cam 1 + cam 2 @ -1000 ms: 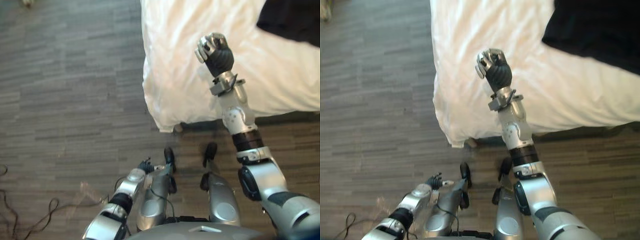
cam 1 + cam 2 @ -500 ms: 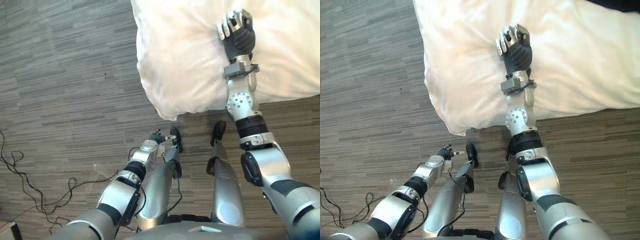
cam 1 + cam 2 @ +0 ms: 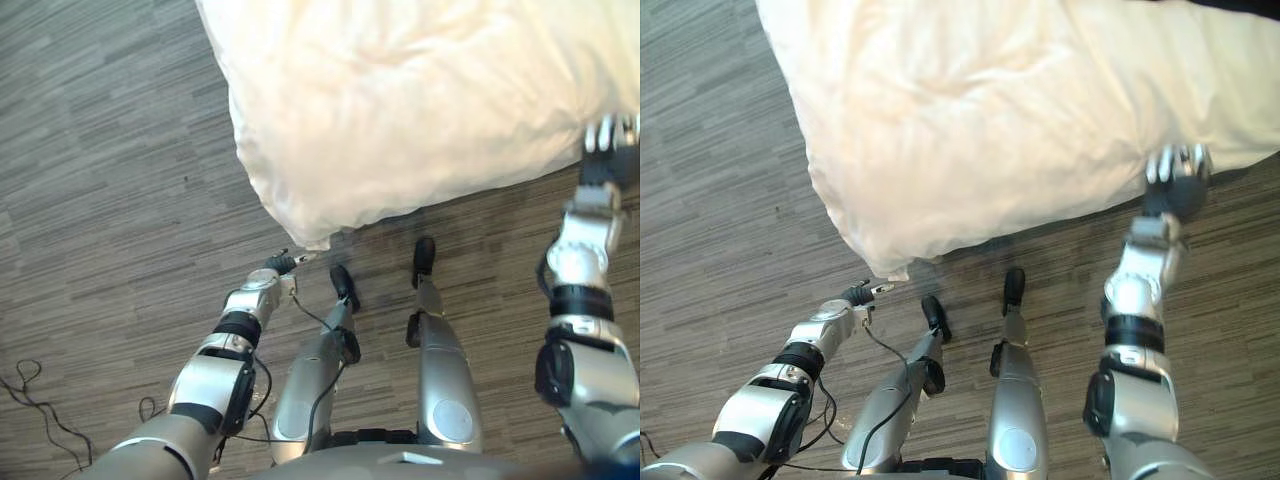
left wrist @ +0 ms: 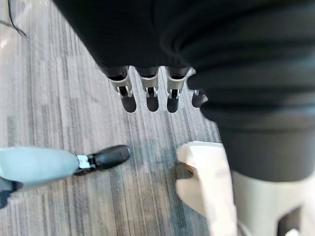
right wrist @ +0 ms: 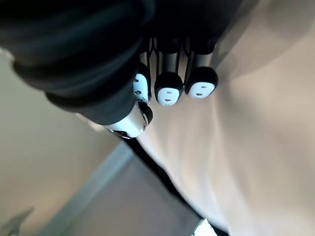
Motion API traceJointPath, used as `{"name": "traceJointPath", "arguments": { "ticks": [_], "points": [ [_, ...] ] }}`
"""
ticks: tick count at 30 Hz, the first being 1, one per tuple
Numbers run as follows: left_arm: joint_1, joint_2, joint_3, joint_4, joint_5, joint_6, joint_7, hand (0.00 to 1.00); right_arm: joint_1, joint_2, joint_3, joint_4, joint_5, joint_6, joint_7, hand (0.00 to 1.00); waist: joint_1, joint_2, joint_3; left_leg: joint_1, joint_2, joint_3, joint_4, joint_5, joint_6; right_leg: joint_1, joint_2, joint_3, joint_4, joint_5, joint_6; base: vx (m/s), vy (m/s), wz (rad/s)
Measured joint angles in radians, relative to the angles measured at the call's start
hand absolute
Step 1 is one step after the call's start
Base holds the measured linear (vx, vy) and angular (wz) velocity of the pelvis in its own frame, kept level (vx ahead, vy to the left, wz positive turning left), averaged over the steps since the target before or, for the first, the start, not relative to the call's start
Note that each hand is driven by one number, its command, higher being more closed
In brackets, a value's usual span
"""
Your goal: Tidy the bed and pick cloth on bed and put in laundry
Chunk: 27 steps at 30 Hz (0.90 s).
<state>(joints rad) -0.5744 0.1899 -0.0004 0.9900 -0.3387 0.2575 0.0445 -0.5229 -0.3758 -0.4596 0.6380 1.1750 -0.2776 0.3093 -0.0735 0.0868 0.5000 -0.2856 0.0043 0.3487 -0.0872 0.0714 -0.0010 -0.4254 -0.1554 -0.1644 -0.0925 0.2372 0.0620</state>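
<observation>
Down low near the robot, the left hand (image 3: 278, 265) hangs at the end of a lowered arm, over the grey plank floor (image 3: 100, 200) and just beside the drooping corner of the white duvet (image 3: 420, 100). It isn't touching the duvet. From the left wrist view its fingers (image 4: 147, 96) hang straight and loose in a row with nothing in them, so that hand is relaxed and empty.

Over on the robot's right, the right arm reaches up and forward, forearm nearly upright, and the right hand (image 3: 1178, 185) sits right at the near edge of the bed where the duvet hangs over. In the right wrist view its fingers (image 5: 168, 88) look bent in close together with the thumb tucked beside them, right next to the white fabric but gripping none of it.

Farther back, the puffy, wrinkled duvet covers the whole bed top. At the far right edge there's a thin dark strip (image 3: 1240, 3), too little of it to tell if that's the cloth.
</observation>
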Motion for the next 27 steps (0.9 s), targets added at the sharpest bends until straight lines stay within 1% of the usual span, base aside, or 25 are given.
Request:
{"name": "traceJointPath", "arguments": {
  "ticks": [2,4,5,7,8,9,10,11,13,14,16,17,19,21,24,25,26,27],
  "points": [
    [0.028,0.013,0.009,-0.018,0.008,-0.006,-0.010,0.00,0.073,0.010,-0.010,0.022,0.000,0.021,0.004,1.00,-0.023,-0.001,0.000,0.031,0.008,0.001,-0.003,-0.004,-0.005,0.028,0.008,-0.001,0.000,0.000,0.000,0.13,0.007,-0.11],
    [0.045,0.019,0.010,-0.029,0.016,-0.011,-0.025,0.00,0.131,0.012,-0.010,0.027,-0.014,0.023,0.021,1.00,-0.025,-0.002,0.000,0.069,0.016,0.002,-0.001,-0.010,-0.014,0.067,0.014,-0.001,-0.001,-0.001,0.002,0.13,-0.002,-0.11],
    [0.055,0.023,0.011,-0.033,0.018,-0.019,-0.034,0.00,0.165,0.016,-0.009,0.030,-0.030,0.024,0.037,1.00,-0.026,-0.007,-0.003,0.090,0.019,0.001,0.004,-0.013,-0.018,0.090,0.016,-0.003,-0.001,-0.005,0.006,0.09,-0.020,-0.07],
    [0.084,0.033,0.010,-0.040,0.038,-0.030,-0.042,0.00,0.186,0.038,-0.006,0.046,-0.089,0.025,0.042,1.00,-0.031,-0.018,-0.008,0.114,0.028,-0.003,0.005,-0.021,-0.028,0.119,0.023,-0.015,-0.001,-0.011,0.013,0.06,-0.035,0.05],
    [0.103,0.037,0.010,-0.047,0.049,-0.029,-0.045,0.00,0.206,0.062,0.001,0.064,-0.136,0.025,0.043,0.00,-0.032,-0.034,-0.018,0.125,0.030,-0.005,0.008,-0.024,-0.031,0.135,0.024,-0.016,-0.001,-0.031,0.007,0.04,-0.038,0.10],
    [0.117,0.037,0.010,-0.048,0.055,-0.029,-0.046,0.00,0.214,0.075,0.004,0.076,-0.175,0.026,0.046,0.00,-0.032,-0.042,-0.023,0.130,0.031,-0.006,0.011,-0.026,-0.032,0.142,0.025,-0.017,-0.001,-0.039,-0.002,0.03,-0.044,0.09],
    [0.154,0.035,0.009,-0.053,0.059,-0.028,-0.046,0.00,0.236,0.097,0.024,0.101,-0.265,0.026,0.054,0.00,-0.034,-0.053,-0.036,0.137,0.035,-0.011,0.021,-0.031,-0.033,0.157,0.028,-0.020,-0.001,-0.048,-0.004,0.03,-0.045,0.06],
    [0.199,0.028,0.006,-0.056,0.080,-0.027,-0.047,0.00,0.271,0.108,0.062,0.115,-0.334,0.030,0.066,0.00,-0.034,-0.056,-0.056,0.148,0.038,-0.013,0.021,-0.034,-0.036,0.170,0.029,-0.026,-0.001,-0.059,-0.003,0.04,-0.041,0.07],
    [0.269,0.013,0.002,-0.056,0.098,-0.027,-0.044,0.00,0.330,0.131,0.098,0.135,-0.419,0.033,0.083,0.00,-0.042,-0.056,-0.092,0.168,0.042,-0.024,0.021,-0.044,-0.043,0.198,0.032,-0.042,-0.001,-0.071,-0.003,0.06,-0.025,0.11],
    [0.311,0.008,0.000,-0.056,0.098,-0.028,-0.041,0.00,0.370,0.145,0.123,0.154,-0.448,0.035,0.093,0.00,-0.044,-0.057,-0.121,0.185,0.045,-0.027,0.021,-0.051,-0.045,0.215,0.035,-0.045,-0.002,-0.079,0.001,0.07,-0.018,0.08],
    [0.373,0.002,0.000,-0.056,0.101,-0.033,-0.036,0.00,0.425,0.168,0.144,0.187,-0.487,0.045,0.120,0.00,-0.044,-0.058,-0.160,0.215,0.049,-0.028,0.019,-0.061,-0.047,0.244,0.038,-0.047,-0.002,-0.090,0.002,0.09,-0.013,-0.01],
    [0.405,-0.006,0.000,-0.056,0.122,-0.039,-0.035,0.00,0.460,0.180,0.163,0.204,-0.508,0.052,0.129,0.00,-0.044,-0.056,-0.179,0.235,0.050,-0.029,0.018,-0.067,-0.048,0.265,0.038,-0.050,-0.002,-0.097,0.004,0.10,-0.008,-0.01],
    [0.447,-0.020,0.000,-0.056,0.137,-0.048,-0.028,0.00,0.503,0.201,0.180,0.234,-0.547,0.055,0.137,0.00,-0.044,-0.054,-0.205,0.252,0.050,-0.032,0.017,-0.074,-0.050,0.284,0.038,-0.060,-0.002,-0.102,0.007,0.08,-0.003,0.03],
    [0.479,-0.032,-0.006,-0.056,0.164,-0.051,-0.011,0.00,0.546,0.230,0.204,0.271,-0.612,0.055,0.143,0.00,-0.045,-0.056,-0.222,0.281,0.050,-0.036,0.015,-0.081,-0.050,0.316,0.037,-0.066,-0.002,-0.109,0.012,0.09,0.002,0.04],
    [0.523,-0.035,-0.035,-0.051,0.177,-0.069,0.008,0.00,0.602,0.265,0.219,0.318,-0.711,0.055,0.128,0.00,-0.046,-0.058,-0.254,0.324,0.050,-0.036,0.006,-0.088,-0.048,0.355,0.037,-0.068,-0.002,-0.115,0.018,0.08,0.005,-0.02],
    [0.529,-0.037,-0.035,-0.043,0.180,-0.075,0.010,0.00,0.610,0.269,0.217,0.326,-0.739,0.055,0.114,0.00,-0.046,-0.058,-0.260,0.334,0.050,-0.036,0.003,-0.088,-0.047,0.362,0.038,-0.069,-0.002,-0.117,0.022,0.08,0.003,-0.04],
    [0.540,-0.042,-0.035,-0.021,0.200,-0.082,0.018,0.00,0.627,0.277,0.218,0.341,-0.800,0.054,0.095,0.00,-0.046,-0.060,-0.272,0.357,0.050,-0.034,0.002,-0.095,-0.048,0.383,0.038,-0.069,-0.002,-0.122,0.028,0.08,0.003,-0.05],
    [0.548,-0.046,-0.035,-0.016,0.205,-0.089,0.027,0.00,0.634,0.280,0.219,0.343,-0.833,0.054,0.081,0.00,-0.045,-0.061,-0.282,0.361,0.050,-0.033,0.002,-0.097,-0.049,0.386,0.038,-0.068,-0.002,-0.123,0.029,0.10,0.000,-0.06]
  ]
}}
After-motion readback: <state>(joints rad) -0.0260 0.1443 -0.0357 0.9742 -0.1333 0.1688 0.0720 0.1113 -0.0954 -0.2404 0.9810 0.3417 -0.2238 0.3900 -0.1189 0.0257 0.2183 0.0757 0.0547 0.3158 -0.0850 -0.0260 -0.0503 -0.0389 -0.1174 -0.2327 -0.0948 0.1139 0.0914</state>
